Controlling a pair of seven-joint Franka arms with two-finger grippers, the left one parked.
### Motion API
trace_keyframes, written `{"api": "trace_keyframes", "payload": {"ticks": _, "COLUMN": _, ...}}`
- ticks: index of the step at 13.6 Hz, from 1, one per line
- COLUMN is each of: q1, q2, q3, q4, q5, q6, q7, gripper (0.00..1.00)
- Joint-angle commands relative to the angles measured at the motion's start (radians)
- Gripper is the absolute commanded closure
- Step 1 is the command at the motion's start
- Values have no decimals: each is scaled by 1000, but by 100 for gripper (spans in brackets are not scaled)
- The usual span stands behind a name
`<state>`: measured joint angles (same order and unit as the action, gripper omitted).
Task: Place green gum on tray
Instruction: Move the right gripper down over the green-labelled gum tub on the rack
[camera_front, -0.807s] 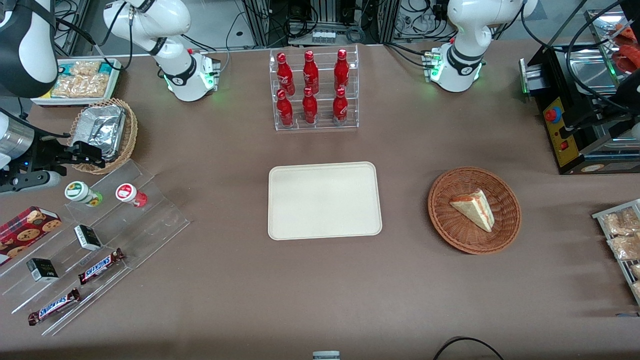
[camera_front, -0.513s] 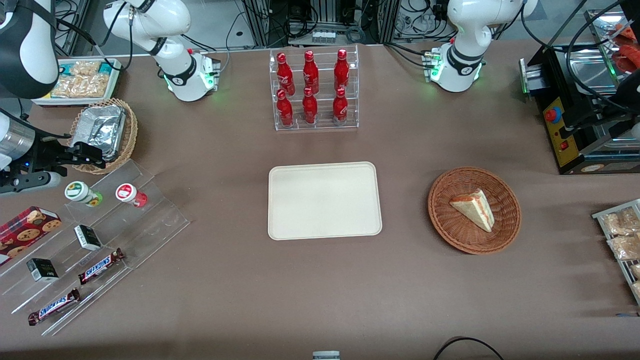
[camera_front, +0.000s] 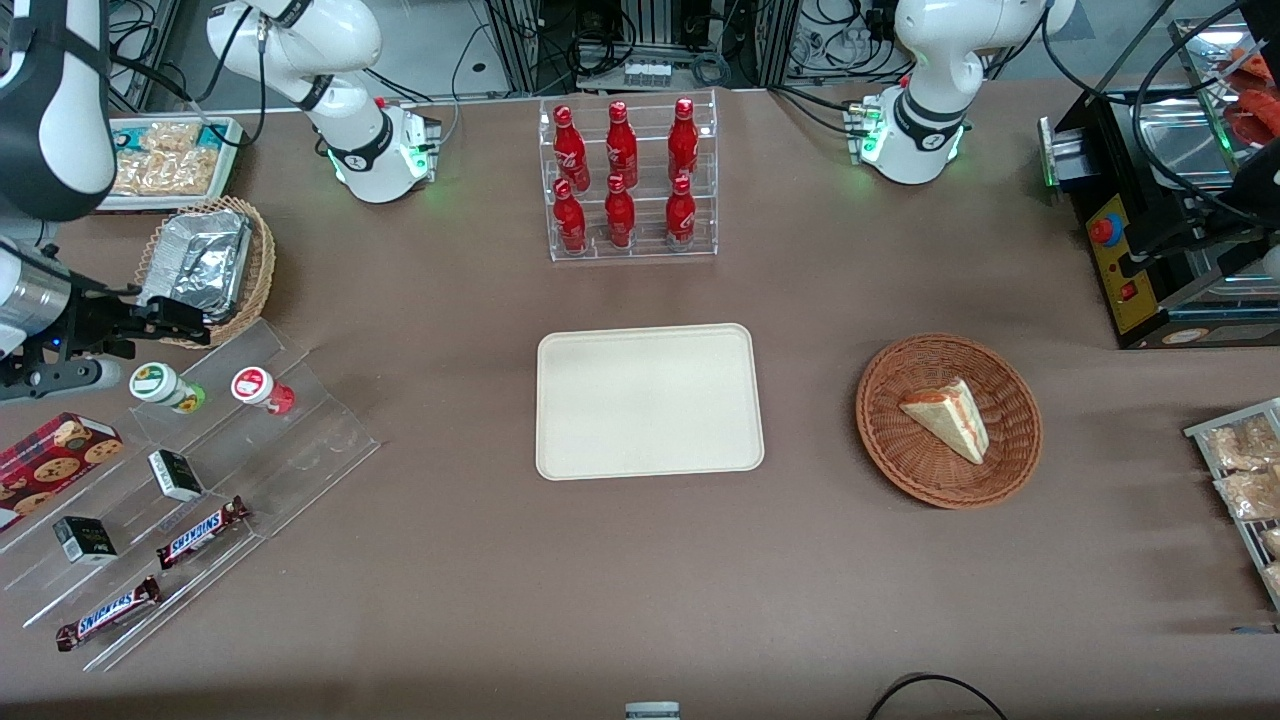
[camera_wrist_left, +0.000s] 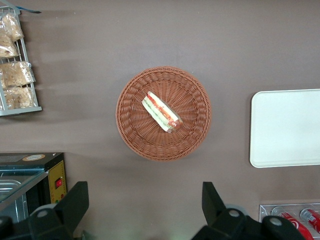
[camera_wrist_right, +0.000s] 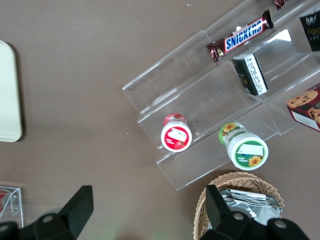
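Observation:
The green gum (camera_front: 160, 385) stands on the top step of a clear acrylic stand, its white lid with a green-and-yellow mark facing up; it also shows in the right wrist view (camera_wrist_right: 245, 150). The red-marked gum bottle (camera_front: 258, 388) stands beside it. The cream tray (camera_front: 648, 400) lies flat and bare at the table's middle; its edge shows in the right wrist view (camera_wrist_right: 7, 95). My right gripper (camera_front: 185, 322) hovers open and empty high above the table, over the near rim of a foil-filled basket. Its fingers (camera_wrist_right: 80, 205) stand wide apart.
The clear stepped stand (camera_front: 300, 440) also holds Snickers bars (camera_front: 200, 532), small black boxes (camera_front: 175, 474) and a cookie box (camera_front: 55, 455). A wicker basket with foil tray (camera_front: 205, 265) sits beside the gripper. A cola bottle rack (camera_front: 628, 180) and a sandwich basket (camera_front: 948, 420) stand farther off.
My right gripper has barely moved. The bottles and tray have not moved.

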<state>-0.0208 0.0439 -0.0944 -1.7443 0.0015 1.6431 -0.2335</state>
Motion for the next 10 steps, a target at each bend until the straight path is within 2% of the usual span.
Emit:
{"api": "trace_keyframes", "payload": {"ticks": 1, "q1": -42, "q2": 36, "q3": -1, "q4": 6, "q5": 11, "q6": 39, "q7": -102, "gripper": 0}}
{"api": "trace_keyframes", "payload": {"ticks": 4, "q1": -89, "q2": 37, "q3": -1, "q4": -35, "q5": 9, "q6": 76, "q7": -274, "gripper": 0}}
{"api": "trace_keyframes", "payload": {"ticks": 7, "q1": -119, "q2": 60, "q3": -2, "q4": -52, "q5": -1, "q6": 127, "q7": -540, "gripper": 0}}
{"api": "trace_keyframes", "payload": {"ticks": 10, "q1": -131, "q2": 77, "q3": -2, "q4": -54, "q5": -40, "q6": 170, "q7": -685, "gripper": 0}}
